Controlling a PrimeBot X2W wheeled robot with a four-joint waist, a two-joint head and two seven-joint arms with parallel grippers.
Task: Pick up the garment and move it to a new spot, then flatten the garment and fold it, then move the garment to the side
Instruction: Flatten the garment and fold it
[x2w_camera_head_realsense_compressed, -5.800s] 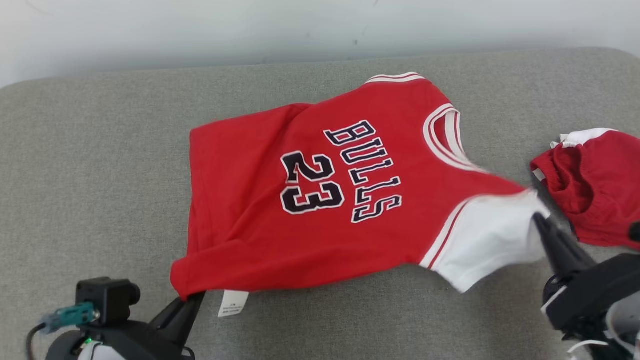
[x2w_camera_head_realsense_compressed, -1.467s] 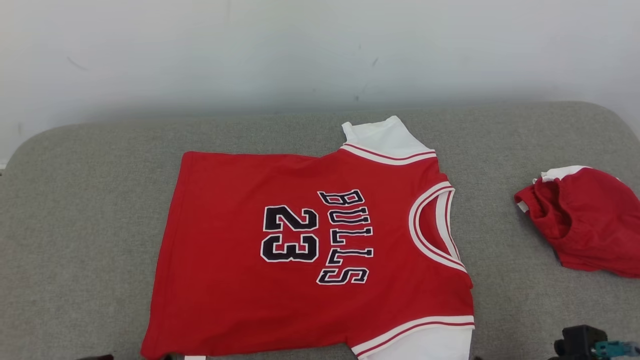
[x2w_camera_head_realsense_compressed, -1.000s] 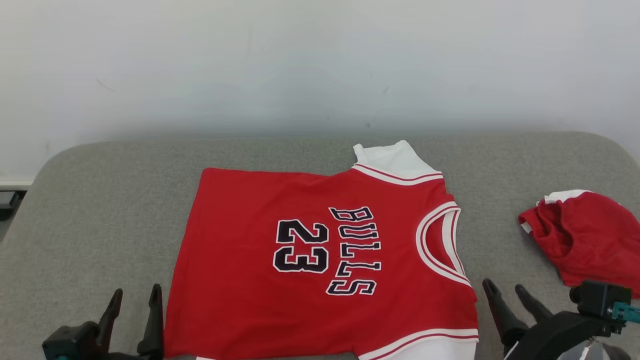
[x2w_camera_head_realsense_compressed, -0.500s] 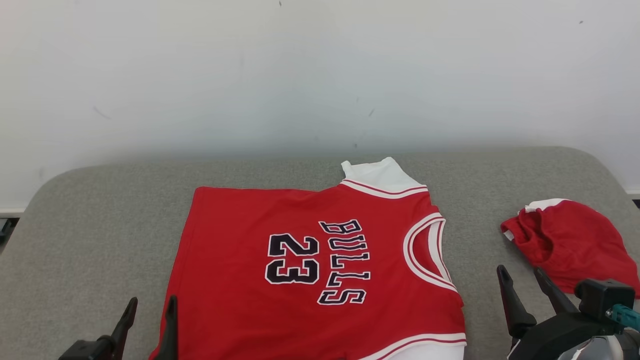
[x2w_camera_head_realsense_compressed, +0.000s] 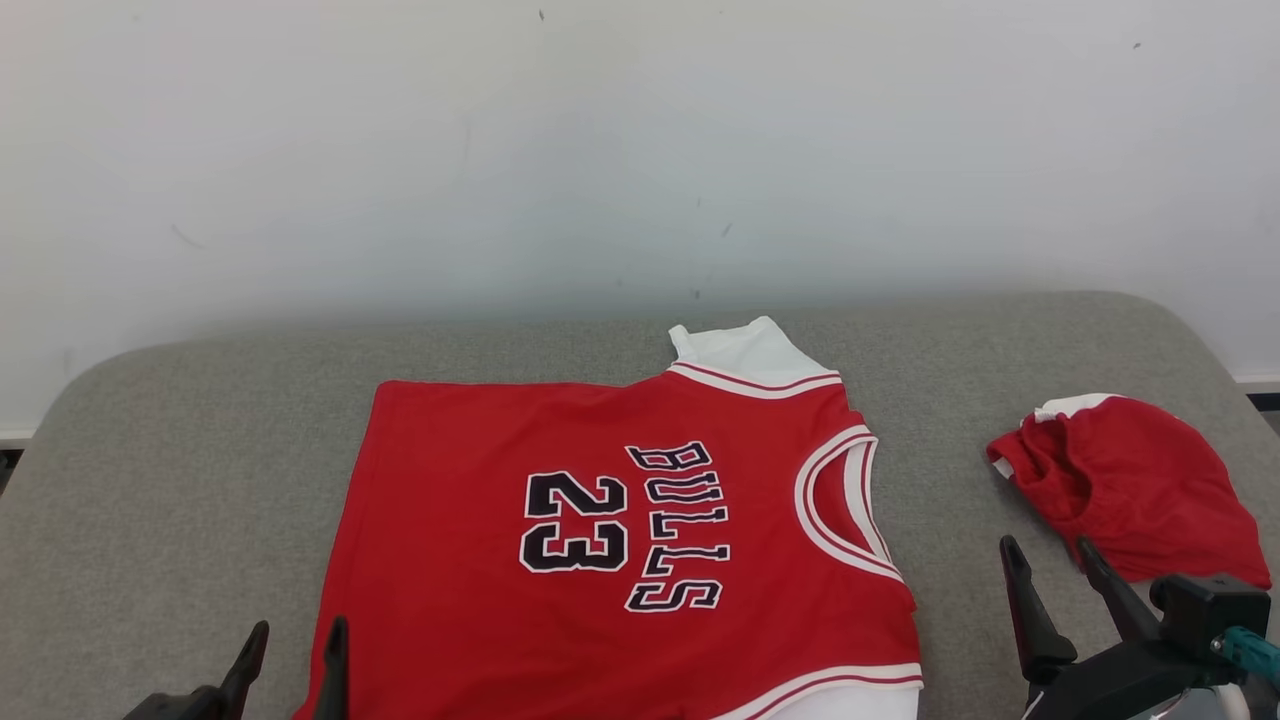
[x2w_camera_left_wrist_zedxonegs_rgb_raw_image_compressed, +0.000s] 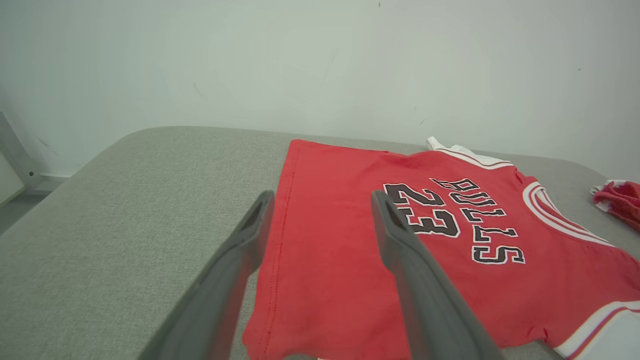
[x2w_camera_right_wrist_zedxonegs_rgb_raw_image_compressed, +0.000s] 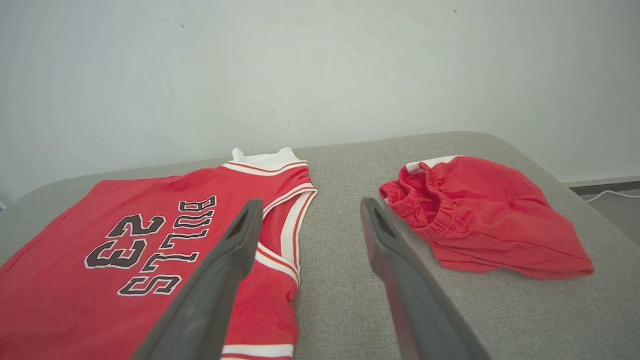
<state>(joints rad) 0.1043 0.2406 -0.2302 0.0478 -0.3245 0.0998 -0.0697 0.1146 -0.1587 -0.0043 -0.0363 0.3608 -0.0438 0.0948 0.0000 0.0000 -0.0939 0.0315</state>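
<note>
A grey upholstered bench (x2w_camera_head_realsense_compressed: 150, 480) carries a red, white-sleeved "BULLS 23" jersey (x2w_camera_head_realsense_compressed: 450, 620) spread flat; crumpled red shorts (x2w_camera_head_realsense_compressed: 1140, 490) lie apart, right of the jersey; left hand (x2w_camera_head_realsense_compressed: 300, 630) at the jersey's hem, right hand (x2w_camera_head_realsense_compressed: 1047, 548) between jersey and shorts, both spread, empty

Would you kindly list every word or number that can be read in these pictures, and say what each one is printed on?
"BULLS": black letters edged in white, on the chest of the red jersey, lying sideways in the head view.
"23": black digits edged in white, on the same jersey, next to the word.
The red shorts carry no text that can be seen.
</note>
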